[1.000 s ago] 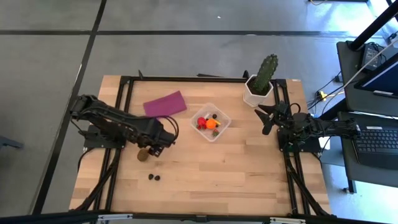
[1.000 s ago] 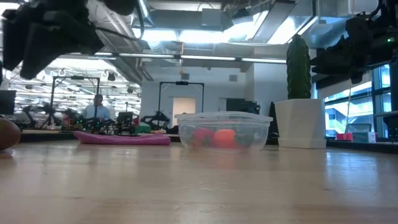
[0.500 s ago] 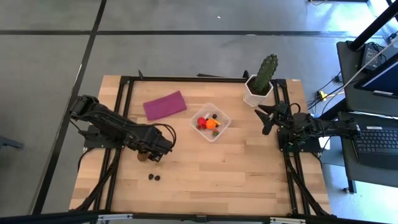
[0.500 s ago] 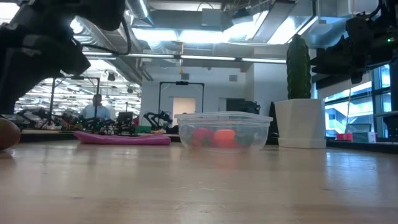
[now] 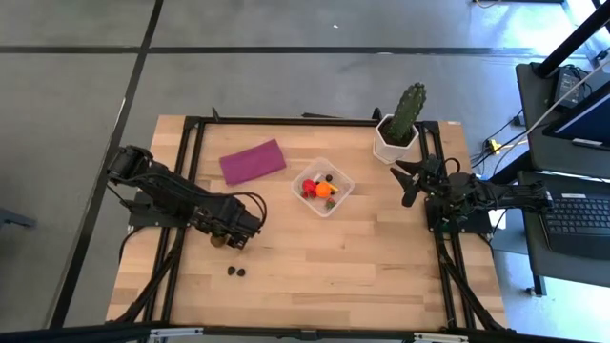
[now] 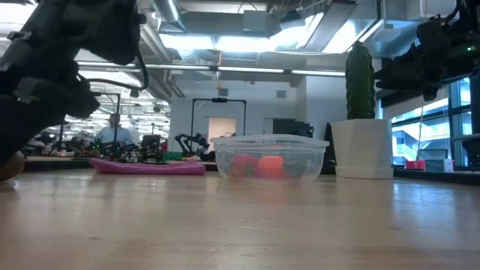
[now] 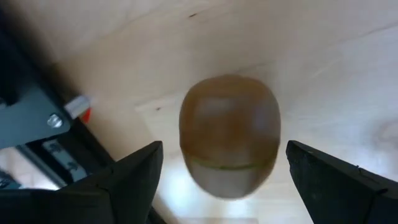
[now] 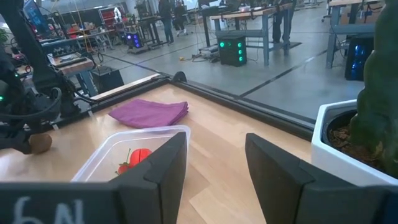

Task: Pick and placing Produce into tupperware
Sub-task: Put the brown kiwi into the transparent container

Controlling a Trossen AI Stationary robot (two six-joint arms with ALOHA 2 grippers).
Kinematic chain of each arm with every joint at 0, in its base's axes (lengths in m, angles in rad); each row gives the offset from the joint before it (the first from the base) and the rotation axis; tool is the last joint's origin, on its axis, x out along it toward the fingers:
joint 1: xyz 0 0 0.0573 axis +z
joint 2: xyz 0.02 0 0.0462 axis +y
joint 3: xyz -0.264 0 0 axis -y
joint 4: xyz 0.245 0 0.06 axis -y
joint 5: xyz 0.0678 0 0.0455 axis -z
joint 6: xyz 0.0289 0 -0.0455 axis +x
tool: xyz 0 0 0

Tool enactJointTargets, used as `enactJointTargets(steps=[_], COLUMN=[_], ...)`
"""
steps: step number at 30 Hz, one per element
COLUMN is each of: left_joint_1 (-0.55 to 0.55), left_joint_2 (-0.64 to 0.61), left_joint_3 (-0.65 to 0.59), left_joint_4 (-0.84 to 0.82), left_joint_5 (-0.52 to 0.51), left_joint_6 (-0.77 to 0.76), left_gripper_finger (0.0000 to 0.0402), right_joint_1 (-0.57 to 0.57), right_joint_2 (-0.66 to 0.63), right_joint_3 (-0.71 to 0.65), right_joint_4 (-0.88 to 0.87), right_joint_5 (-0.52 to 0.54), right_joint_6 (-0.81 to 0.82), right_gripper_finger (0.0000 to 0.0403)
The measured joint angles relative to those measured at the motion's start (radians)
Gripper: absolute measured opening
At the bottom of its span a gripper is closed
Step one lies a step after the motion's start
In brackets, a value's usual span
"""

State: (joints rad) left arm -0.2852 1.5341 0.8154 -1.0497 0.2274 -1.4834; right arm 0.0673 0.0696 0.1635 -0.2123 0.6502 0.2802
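A brown kiwi-like oval (image 7: 229,124) lies on the wooden table at its left side (image 5: 218,240). My left gripper (image 7: 224,155) hangs over it, pointing steeply down and open. One finger stands on each side of the oval and neither touches it. The clear tupperware (image 5: 322,187) sits mid-table and holds an orange ball, red strawberries and dark berries. Two dark berries (image 5: 235,272) lie on the wood nearer the front edge. My right gripper (image 5: 405,181) waits at the right, held level above the table, open and with nothing in it.
A flat purple cloth (image 5: 253,160) lies at the back left. A green cactus in a white pot (image 5: 402,124) stands at the back right, close to my right gripper. A black frame rail (image 5: 181,200) runs along the left side near my left arm. Bare wood stretches across the front.
My left gripper has come down toward the kiwi-like oval and shifted a little toward the table's front edge, staying open. Its fingers now stand on either side of the oval. The oval has not moved.
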Motion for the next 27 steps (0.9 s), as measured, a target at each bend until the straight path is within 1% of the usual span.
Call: enactJointTargets(steps=[7, 13, 21, 27], left_joint_1=[0.001, 0.001, 0.001, 0.001], left_joint_2=[0.000, 0.000, 0.000, 0.000], left_joint_3=[-0.054, -0.074, -0.074, -0.074], left_joint_4=[0.067, 0.119, 0.123, 0.122], left_joint_5=[-0.007, -0.003, 0.002, 0.003], left_joint_6=[-0.005, -0.007, -0.002, 0.000], left_gripper_finger=[0.0323, 0.0316, 0.0299, 0.0278], right_joint_1=[0.000, 0.000, 0.000, 0.000], right_joint_2=[0.000, 0.000, 0.000, 0.000], right_joint_3=[0.000, 0.000, 0.000, 0.000], right_joint_4=[-0.001, -0.002, -0.002, -0.002], right_joint_5=[0.000, 0.000, 0.000, 0.000], right_joint_6=[0.000, 0.000, 0.000, 0.003], right_gripper_finger=[0.0168, 0.0168, 0.0168, 0.0168])
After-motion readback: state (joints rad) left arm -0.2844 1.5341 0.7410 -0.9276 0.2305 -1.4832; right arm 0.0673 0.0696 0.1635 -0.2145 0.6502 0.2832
